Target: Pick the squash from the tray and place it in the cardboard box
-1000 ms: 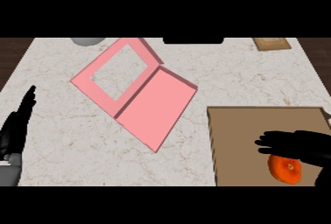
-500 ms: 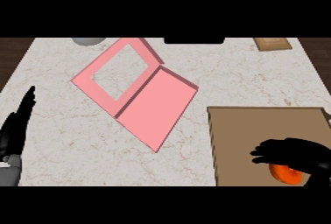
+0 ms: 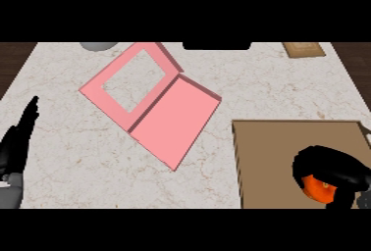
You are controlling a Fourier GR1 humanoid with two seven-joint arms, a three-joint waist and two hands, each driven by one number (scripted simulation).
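The right hand [image 3: 330, 164] is curling its black fingers [image 3: 303, 171] around the round orange squash [image 3: 317, 188] on the flat brown tray [image 3: 290, 142], and should lift it straight up.

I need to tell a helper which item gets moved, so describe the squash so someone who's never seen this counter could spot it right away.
Start at the brown tray on the marble counter's near right corner. At its near right end the black right hand curls over the squash, a small rounded thing. It is the only bright orange item; the box to the left is pink.
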